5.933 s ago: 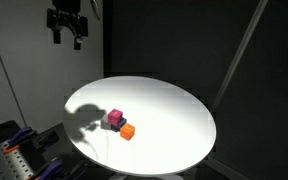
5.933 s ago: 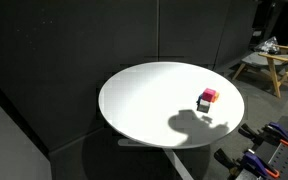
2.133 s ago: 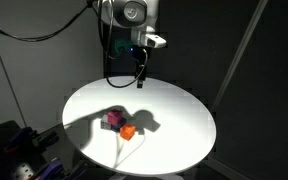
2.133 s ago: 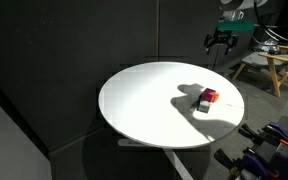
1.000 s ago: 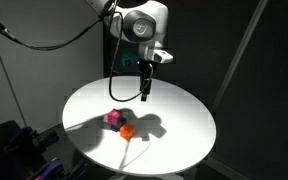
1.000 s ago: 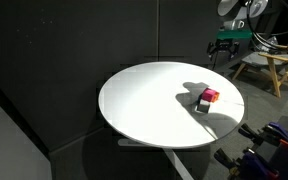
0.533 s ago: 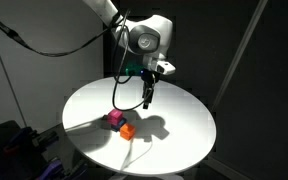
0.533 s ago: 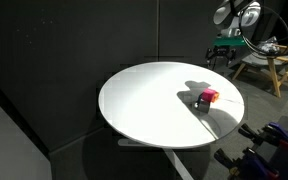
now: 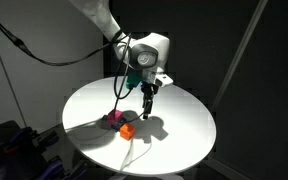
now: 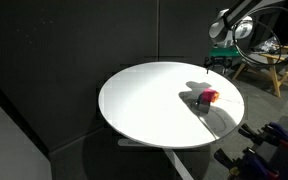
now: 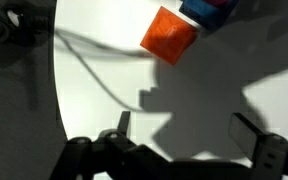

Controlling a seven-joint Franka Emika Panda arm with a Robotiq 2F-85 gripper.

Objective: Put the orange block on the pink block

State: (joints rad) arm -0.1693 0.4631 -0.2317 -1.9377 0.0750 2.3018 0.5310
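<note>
- Saw the small bright orange cube (image 9: 127,130) resting flat on the round white counter (image 9: 189,115), just beside the small magenta-pink cube (image 9: 114,120); could not tell whether touching or a sliver apart.
- Noted, in the wrist view, a dark blue block (image 11: 196,10) underneath the magenta-pink cube (image 11: 227,4), and the orange cube (image 11: 169,35) sitting free at the corner of that pair, turned diagonally to the picture's edges.
- Found the black Robotiq gripper (image 9: 147,113) hanging above the counter near the magenta-pink cube, to one side of it and not yet over the orange cube.
- Saw the fingers (image 11: 122,122) spread wide apart, holding nothing and touching nothing.
- Judged the orange cube light, stiff and flat-faced, probably wood or plastic; not fragile, but smooth enough to slip or twist out of a loose or off-centre pinch.
- Judged the best hold to be across two opposite side faces at about mid-height, using the pair of faces turned away from the magenta-pink cube, to avoid nudging that cube or the blue block on the way down.
- Reckoned on a wrist turn first, to square the fingers with the diagonal faces.
- Expected little margin on release: same-sized cubes, so needing a centred, level set-down atop the magenta-pink cube.
</note>
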